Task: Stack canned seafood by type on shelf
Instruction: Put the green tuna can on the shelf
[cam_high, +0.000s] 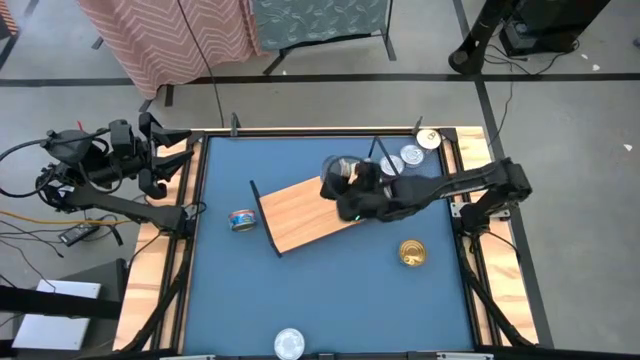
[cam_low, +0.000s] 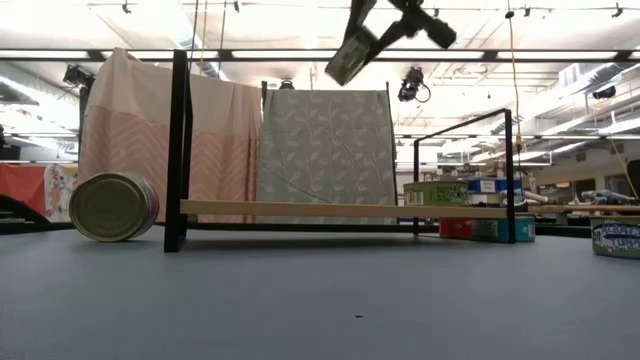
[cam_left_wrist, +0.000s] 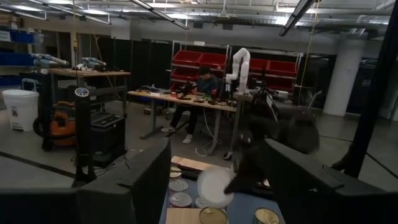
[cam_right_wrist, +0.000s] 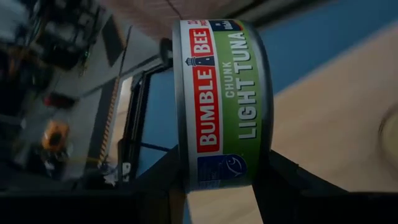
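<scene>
My right gripper (cam_high: 342, 183) is shut on a tin with a green label (cam_right_wrist: 221, 102), high above the far right end of the shelf (cam_high: 305, 215), a light-wood board with black wire end frames. The tin shows tilted at the top of the low view (cam_low: 350, 55). A blue-labelled tin (cam_high: 242, 220) lies on its side on the table left of the shelf. A gold tin (cam_high: 412, 252) lies flat to the shelf's right. Three silver tins (cam_high: 410, 156) lie at the far right corner. My left gripper (cam_high: 165, 165) is open and empty beyond the table's left edge. My right gripper pinches the green-labelled tin between its two fingers (cam_right_wrist: 163, 180), one on each flat end, at the tin's lower edge (cam_right_wrist: 217, 177). The label side faces the wrist camera. The tin is lifted clear, tilted, high above the shelf board.
One more silver tin (cam_high: 289, 343) lies at the table's near edge. The blue table (cam_high: 330, 300) has a black frame around it. The shelf stands aslant in the table's middle. A person sits at a bench far off in the room (cam_left_wrist: 202, 87).
</scene>
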